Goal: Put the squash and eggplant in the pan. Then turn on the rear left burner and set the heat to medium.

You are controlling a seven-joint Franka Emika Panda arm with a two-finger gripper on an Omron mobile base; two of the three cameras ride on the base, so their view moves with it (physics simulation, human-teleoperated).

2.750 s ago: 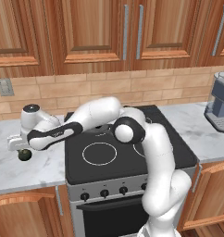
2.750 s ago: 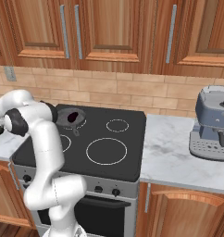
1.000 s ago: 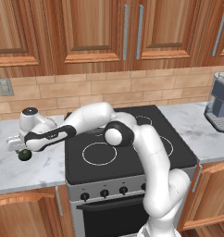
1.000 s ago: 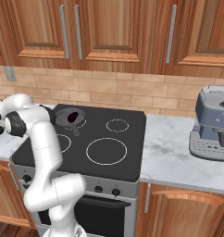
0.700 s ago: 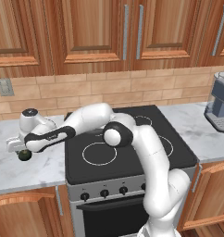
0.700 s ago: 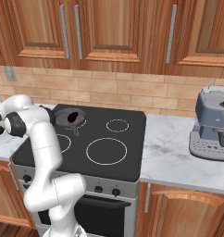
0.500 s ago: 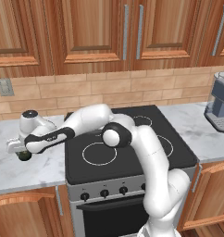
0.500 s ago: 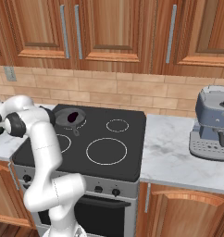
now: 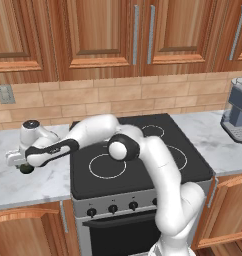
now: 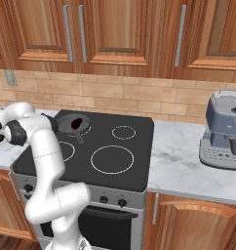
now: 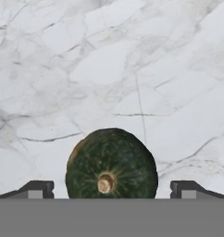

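The squash [image 11: 111, 164], a round dark green ball with a pale stem scar, lies on the marble counter [image 9: 38, 182] left of the stove. My gripper [image 9: 21, 165] hangs right over it, open, with one fingertip [image 11: 37, 189] on each side of the ball and not touching it. In the left base view the squash [image 9: 27, 170] peeks out dark under the hand. The pan [image 10: 73, 124] sits on the rear left burner [image 10: 84, 132] of the black cooktop. The eggplant [image 10: 77, 121] lies inside the pan, dark purple and glossy.
A grey coffee machine [image 10: 222, 132] stands on the counter right of the stove. Control knobs [image 9: 113, 209] line the stove's front panel. My arm stretches low across the cooktop's left half [image 9: 93, 137]. A wall outlet [image 9: 5, 93] sits behind the left counter.
The hand has sunk a little lower around the squash. The jaws have stayed open and the squash has not moved.
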